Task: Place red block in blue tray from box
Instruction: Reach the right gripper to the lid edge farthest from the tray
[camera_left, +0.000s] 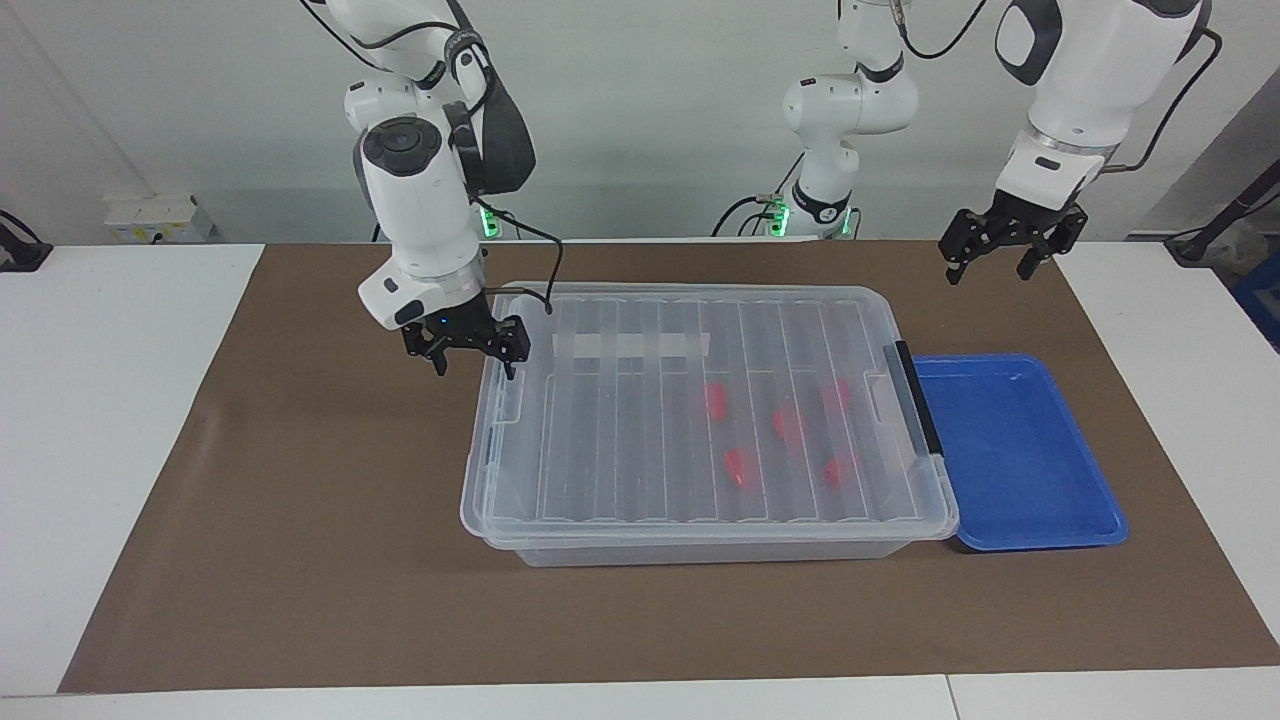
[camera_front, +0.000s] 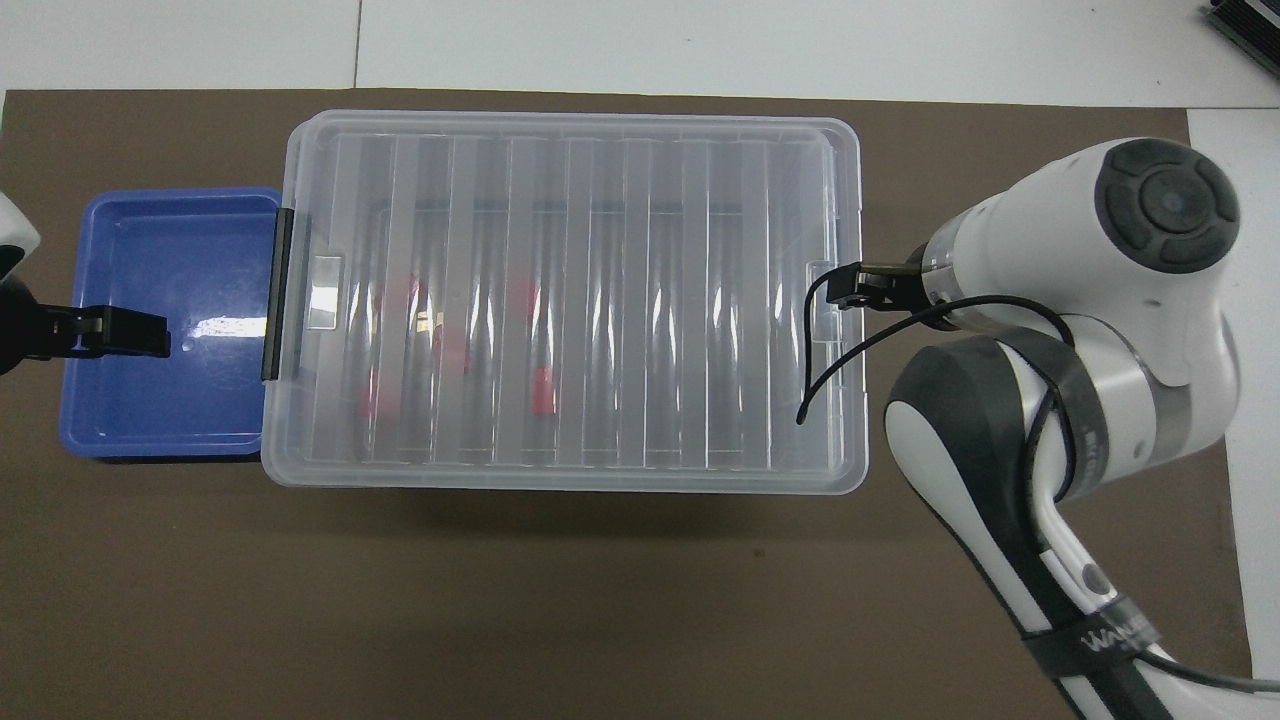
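Note:
The box (camera_left: 700, 420) is a clear bin with its ribbed lid on, and it also shows in the overhead view (camera_front: 570, 300). Several red blocks (camera_left: 788, 423) show through the lid (camera_front: 540, 390), in the half toward the blue tray. The blue tray (camera_left: 1010, 450) lies against the box's end toward the left arm (camera_front: 170, 400) and holds nothing. My right gripper (camera_left: 475, 355) is open, just above the middle of the box's other end. My left gripper (camera_left: 1000, 258) is open and raised; in the overhead view it (camera_front: 120, 332) is over the tray.
A dark grey latch (camera_left: 918, 400) clamps the lid at the tray end. A brown mat (camera_left: 300, 520) covers the table under everything. A loose black cable (camera_front: 830, 350) from the right wrist hangs over the lid's end.

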